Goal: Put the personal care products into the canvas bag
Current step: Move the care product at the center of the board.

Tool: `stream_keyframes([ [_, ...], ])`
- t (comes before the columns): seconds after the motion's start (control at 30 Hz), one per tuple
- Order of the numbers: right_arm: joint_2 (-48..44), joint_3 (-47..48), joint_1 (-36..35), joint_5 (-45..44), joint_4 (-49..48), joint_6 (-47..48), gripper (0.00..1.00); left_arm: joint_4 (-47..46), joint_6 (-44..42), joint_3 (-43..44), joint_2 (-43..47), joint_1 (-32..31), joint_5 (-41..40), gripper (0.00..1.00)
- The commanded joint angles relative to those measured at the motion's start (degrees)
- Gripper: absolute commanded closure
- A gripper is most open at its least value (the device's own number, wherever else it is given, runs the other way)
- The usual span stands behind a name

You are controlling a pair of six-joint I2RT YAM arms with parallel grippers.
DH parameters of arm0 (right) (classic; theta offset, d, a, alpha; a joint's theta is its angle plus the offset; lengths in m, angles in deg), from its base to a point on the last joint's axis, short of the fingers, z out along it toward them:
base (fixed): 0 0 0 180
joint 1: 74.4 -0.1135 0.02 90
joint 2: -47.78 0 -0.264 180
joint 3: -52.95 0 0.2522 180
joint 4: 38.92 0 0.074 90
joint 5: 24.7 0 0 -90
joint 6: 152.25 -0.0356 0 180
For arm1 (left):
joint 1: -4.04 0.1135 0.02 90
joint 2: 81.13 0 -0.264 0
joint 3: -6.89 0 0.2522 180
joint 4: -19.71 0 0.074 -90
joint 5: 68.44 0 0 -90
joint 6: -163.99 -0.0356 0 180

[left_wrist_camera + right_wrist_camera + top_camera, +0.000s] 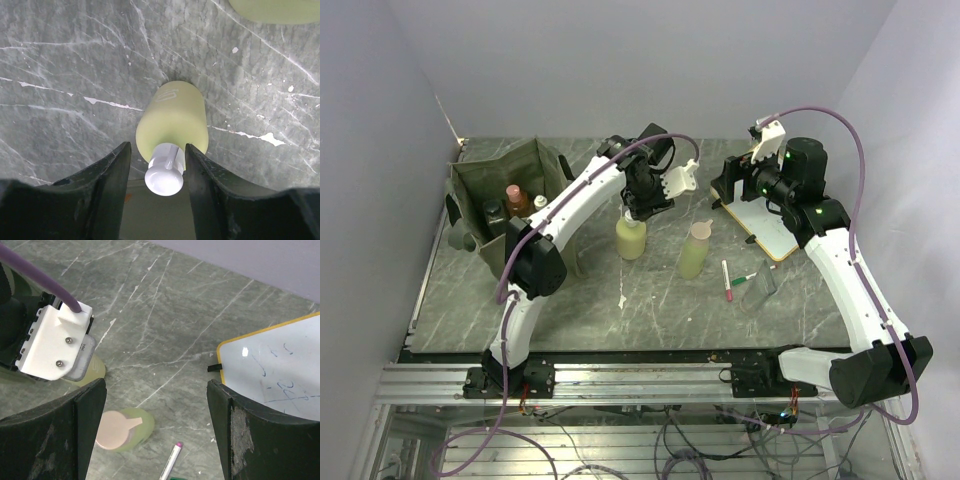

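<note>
My left hand (157, 147) hung tilted over the yellow-green bottle (172, 120), which stood upright on the surface (60, 75). Its long axis ran plumb, at a slant to my wrist, and its white cap (164, 175) poked up between my fingers (112, 190). Those fingers stood apart, one on each side of the cap. There was a clear gap at 9 o'clock, and the 3 o'clock finger sat just beside the neck, so I was gripping nothing. Taking 12 o'clock in the top view as the far edge from my bases, the bag (480, 180) stood open-mouthed at about 9 o'clock from this bottle, well apart from it. Other bottles (517, 198) were already inside. The beige-capped bottle (694, 250) waited near this one at about 3 o'clock. My right hand (156, 385) was spread wide and empty, up near the whiteboard (280, 375) at roughly 2 o'clock. That left my left arm plainly the nearer one, both to this bottle and to the bag. I judged that the coming move turned on that vertical line. With the cap centred under me, I needed only to close square on the neck, then lift high enough to clear the bag's rim. A squeeze off that axis risked tipping a tall, narrow bottle.
</note>
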Motion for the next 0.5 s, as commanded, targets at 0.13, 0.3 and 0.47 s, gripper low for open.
stream_keyframes([
  [0.13,-1.00,-0.39,0.84,-0.27,-1.63,0.29,0.18,-3.40,0.15,-3.07,5.98,0.20,0.76,0.34],
  [0.3,-0.91,-0.32,0.96,0.07,-1.62,-0.02,0.18,-5.93,0.54,-6.99,8.84,2.37,3.72,0.28],
  [0.47,-0.63,0.04,1.01,0.29,-1.59,0.01,0.18,-9.84,-0.37,-13.09,11.88,3.47,5.11,0.10],
])
